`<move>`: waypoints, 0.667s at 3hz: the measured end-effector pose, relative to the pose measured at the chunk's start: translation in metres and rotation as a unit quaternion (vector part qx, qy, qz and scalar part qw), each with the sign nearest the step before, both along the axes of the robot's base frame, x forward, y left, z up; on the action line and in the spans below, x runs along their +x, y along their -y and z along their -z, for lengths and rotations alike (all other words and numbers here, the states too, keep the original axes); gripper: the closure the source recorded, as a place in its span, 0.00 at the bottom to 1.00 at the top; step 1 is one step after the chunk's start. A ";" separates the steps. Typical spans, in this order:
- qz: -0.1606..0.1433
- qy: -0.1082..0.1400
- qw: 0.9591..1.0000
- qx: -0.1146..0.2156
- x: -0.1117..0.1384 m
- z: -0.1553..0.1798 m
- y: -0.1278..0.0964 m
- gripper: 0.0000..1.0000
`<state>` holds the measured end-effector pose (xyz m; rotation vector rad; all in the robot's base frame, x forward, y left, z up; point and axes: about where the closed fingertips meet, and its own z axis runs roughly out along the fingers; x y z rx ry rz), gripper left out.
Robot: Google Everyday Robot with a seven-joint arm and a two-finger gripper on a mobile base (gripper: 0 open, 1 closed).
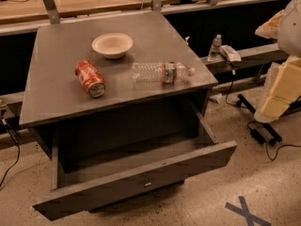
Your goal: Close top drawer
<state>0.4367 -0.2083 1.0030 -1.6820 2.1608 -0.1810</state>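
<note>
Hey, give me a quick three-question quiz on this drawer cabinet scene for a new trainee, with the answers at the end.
1. True or false: the top drawer is pushed fully shut.
2. Which lies on its side on the cabinet top? A) mug B) red can C) kettle
3. Short answer: where is the robot's hand relative to the cabinet?

Key: 1 false, it stands pulled out. 2 B. 3 Off to the picture's right of the cabinet, raised above its top, not touching the drawer.
</note>
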 end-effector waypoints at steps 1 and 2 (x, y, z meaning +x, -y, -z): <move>0.000 0.000 1.000 0.000 0.000 0.000 0.000 0.00; -0.019 -0.027 0.998 0.052 0.000 0.049 -0.011 0.00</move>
